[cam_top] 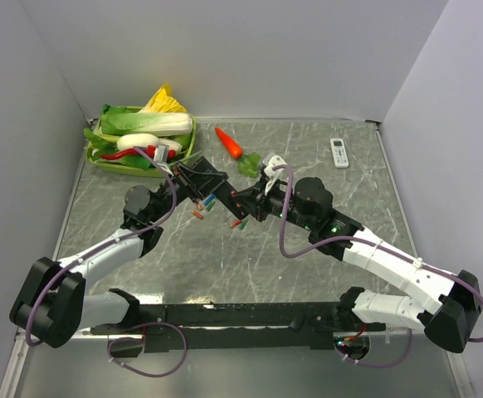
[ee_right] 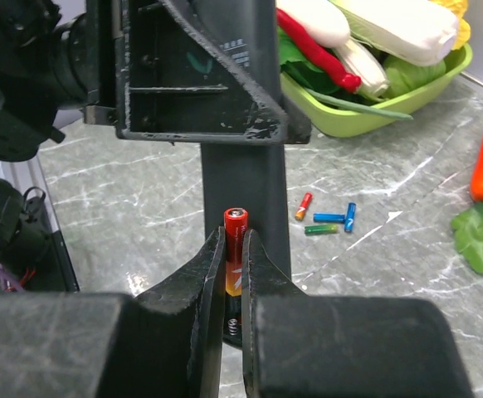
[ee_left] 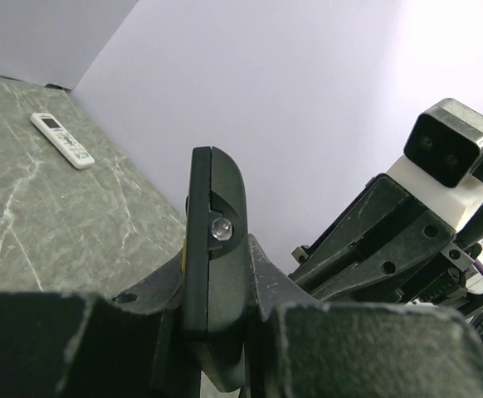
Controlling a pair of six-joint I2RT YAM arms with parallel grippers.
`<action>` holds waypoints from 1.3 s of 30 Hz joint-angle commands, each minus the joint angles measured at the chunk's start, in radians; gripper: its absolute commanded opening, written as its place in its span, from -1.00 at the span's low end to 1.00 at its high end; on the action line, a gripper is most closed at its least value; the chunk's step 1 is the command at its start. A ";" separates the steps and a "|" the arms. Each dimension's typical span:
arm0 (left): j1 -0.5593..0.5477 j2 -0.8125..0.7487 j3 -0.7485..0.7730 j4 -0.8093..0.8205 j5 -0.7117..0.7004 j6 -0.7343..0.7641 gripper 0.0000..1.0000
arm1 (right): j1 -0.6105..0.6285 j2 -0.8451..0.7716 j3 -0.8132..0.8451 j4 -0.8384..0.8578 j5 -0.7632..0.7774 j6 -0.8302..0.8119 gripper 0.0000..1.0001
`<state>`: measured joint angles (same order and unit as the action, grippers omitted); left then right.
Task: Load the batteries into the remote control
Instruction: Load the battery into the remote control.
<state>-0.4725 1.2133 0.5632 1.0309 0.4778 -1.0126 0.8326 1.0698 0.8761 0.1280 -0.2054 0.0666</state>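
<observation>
Two grips: your left gripper (ee_left: 215, 286) clamps the remote control (ee_left: 215, 224), and your right gripper (ee_right: 234, 245) pinches a red battery (ee_right: 236, 222) just right of it.

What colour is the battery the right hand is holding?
The battery is red shading to orange, with a silver tip; clearest in the right wrist view.

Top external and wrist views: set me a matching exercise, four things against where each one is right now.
Things:
1. black remote
2. red battery
3. white remote
4. carrot

Places:
A. clamped in the right gripper
B. on the table, near the far right corner
C. clamped in the left gripper
D. on the table near the green tray

Pairs: 1-C, 2-A, 3-B, 4-D
</observation>
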 commanded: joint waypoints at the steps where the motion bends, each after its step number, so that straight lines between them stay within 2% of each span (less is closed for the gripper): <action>1: 0.003 0.009 0.046 0.089 0.005 -0.038 -0.96 | 0.011 -0.028 0.001 0.058 -0.028 -0.017 -1.00; 31: 0.006 0.006 0.050 0.127 -0.008 -0.099 -0.97 | 0.016 -0.030 -0.005 -0.076 -0.017 -0.100 -1.00; 39: 0.006 0.003 0.058 0.106 -0.002 -0.095 -0.97 | 0.016 -0.011 -0.003 -0.074 -0.017 -0.091 -0.81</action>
<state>-0.4660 1.2259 0.5682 1.0573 0.4706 -1.0859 0.8421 1.0492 0.8688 0.0605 -0.2276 -0.0238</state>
